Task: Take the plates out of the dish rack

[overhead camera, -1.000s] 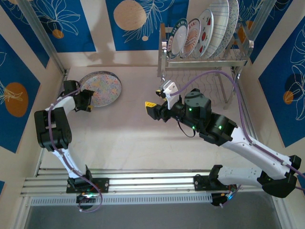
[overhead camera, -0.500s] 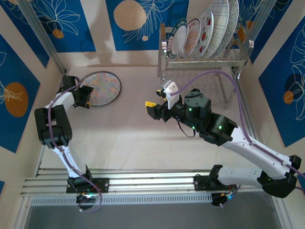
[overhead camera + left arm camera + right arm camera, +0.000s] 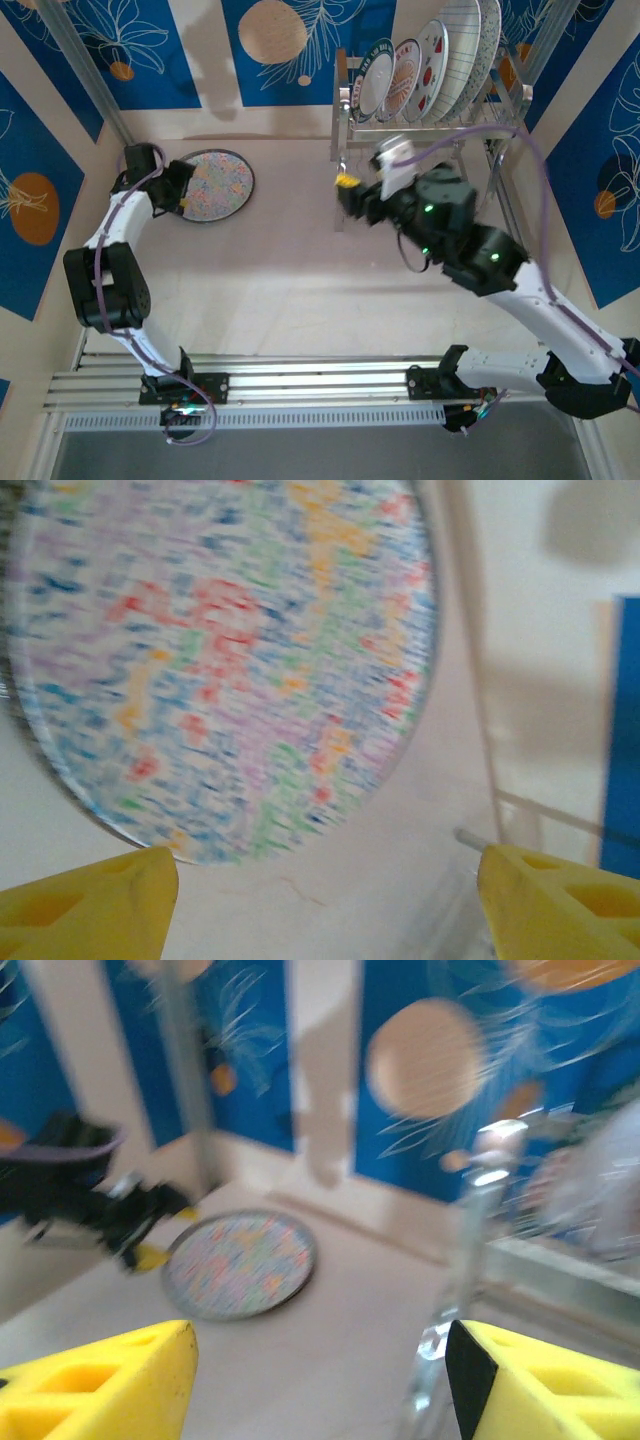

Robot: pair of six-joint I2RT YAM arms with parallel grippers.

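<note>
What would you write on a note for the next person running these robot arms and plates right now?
Left claw: open, empty, at the edge of the round multicolour floral plate, not gripping it. That plate lies flat on the left of the table.
Right claw: open, empty, in the air near the left end of the shiny steel wire dish rack.
Done: at least two plates out.
Left: the remaining patterned plates stand upright in the rack's upper shelf; lift them out one by one.
</note>
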